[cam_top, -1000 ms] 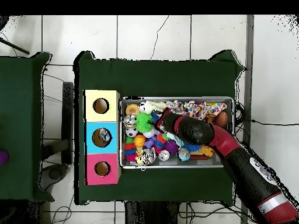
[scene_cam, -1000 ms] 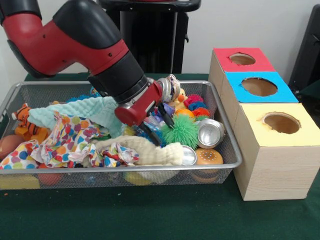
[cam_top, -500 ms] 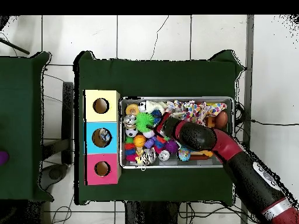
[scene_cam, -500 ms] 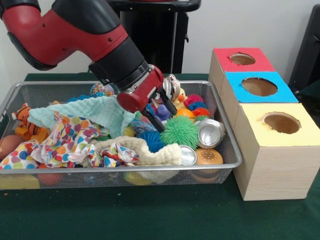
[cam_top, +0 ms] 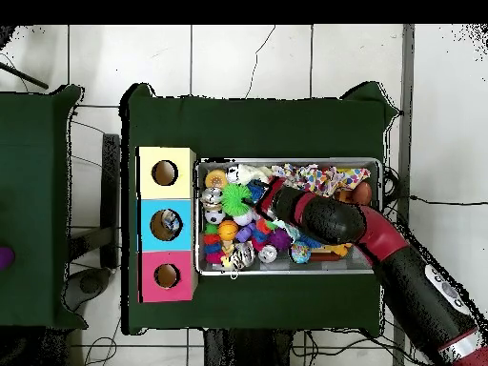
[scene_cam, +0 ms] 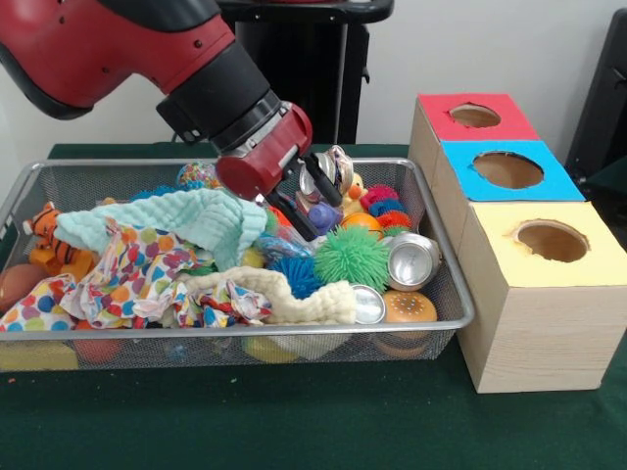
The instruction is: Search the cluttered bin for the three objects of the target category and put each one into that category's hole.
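Observation:
A wire mesh bin [scene_cam: 443, 276] holds a heap of toys and cloths. My gripper [scene_cam: 312, 196] hangs just above the heap near the bin's middle, over a purple ball [scene_cam: 324, 215]. Its two black fingers stand apart, so it is open, and I see nothing clearly held between them. Just in front of it lie a green spiky ball [scene_cam: 353, 257] and a blue spiky ball [scene_cam: 299, 275]. A row of wooden boxes stands to the right, with round holes in red [scene_cam: 441, 122], blue [scene_cam: 460, 166] and yellow [scene_cam: 598, 259] tops. In the overhead view the gripper [cam_top: 259, 205] is beside the green ball [cam_top: 235, 197].
Two silver cans [scene_cam: 411, 260], a burger toy [scene_cam: 409, 306], an orange ball [scene_cam: 361, 221] and a rubber duck [scene_cam: 351, 192] crowd the bin's right end. A mint cloth [scene_cam: 186, 220], a dotted cloth [scene_cam: 127, 269] and a tiger toy [scene_cam: 44, 230] fill the left. The blue box [cam_top: 181, 225] has something inside.
The gripper has lifted up and back out of the clutter near the green spiky ball, and the arm has risen with it. The green ball has not moved.

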